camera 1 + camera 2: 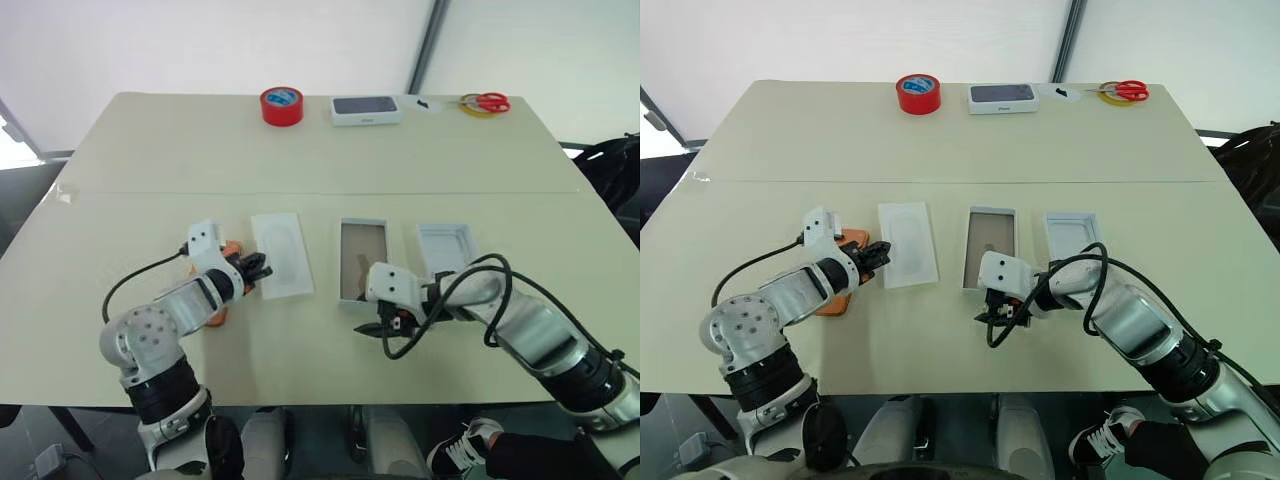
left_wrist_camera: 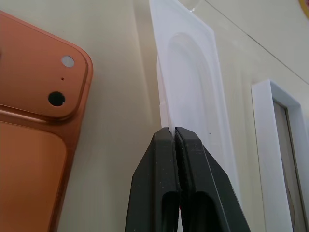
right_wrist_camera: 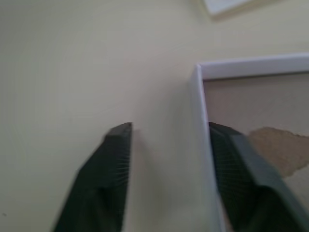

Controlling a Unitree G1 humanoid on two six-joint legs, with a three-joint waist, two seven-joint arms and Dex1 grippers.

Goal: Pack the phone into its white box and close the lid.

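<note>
Here the phone (image 2: 29,121) lies camera-end away.

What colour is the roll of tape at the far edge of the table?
Red tape roll, with a blue core; it shows best in the left eye view.

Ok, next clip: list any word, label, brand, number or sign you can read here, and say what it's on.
No text can be read in any view.
Sealed white box with a dark top: a faint mark on its front edge, too small to read.
Red tape roll: no print visible.
Phone: plain orange back, no logo visible.
White insert, white box, lid: blank.
</note>
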